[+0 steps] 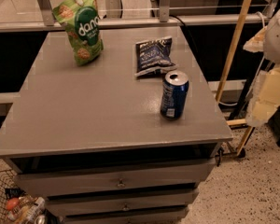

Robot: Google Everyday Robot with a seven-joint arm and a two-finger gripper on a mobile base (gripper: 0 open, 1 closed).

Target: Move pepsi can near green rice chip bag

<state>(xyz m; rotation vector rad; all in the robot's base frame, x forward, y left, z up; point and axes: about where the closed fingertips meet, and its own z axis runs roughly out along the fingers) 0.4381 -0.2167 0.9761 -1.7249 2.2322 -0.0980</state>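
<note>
The pepsi can (174,94) is dark blue with a silver top. It stands upright on the grey table top (93,111), near the right front. The green rice chip bag (80,27) is puffy and bright green and stands at the table's back left. My gripper (265,99) shows as pale cream parts at the right edge of the view. It is beyond the table's right side, well apart from the can, and holds nothing that I can see.
A flat dark blue snack bag (152,56) lies just behind the can. A wooden pole (234,45) leans to the right of the table. Drawers (116,183) are below the top. A wire basket (14,204) with items sits at the lower left.
</note>
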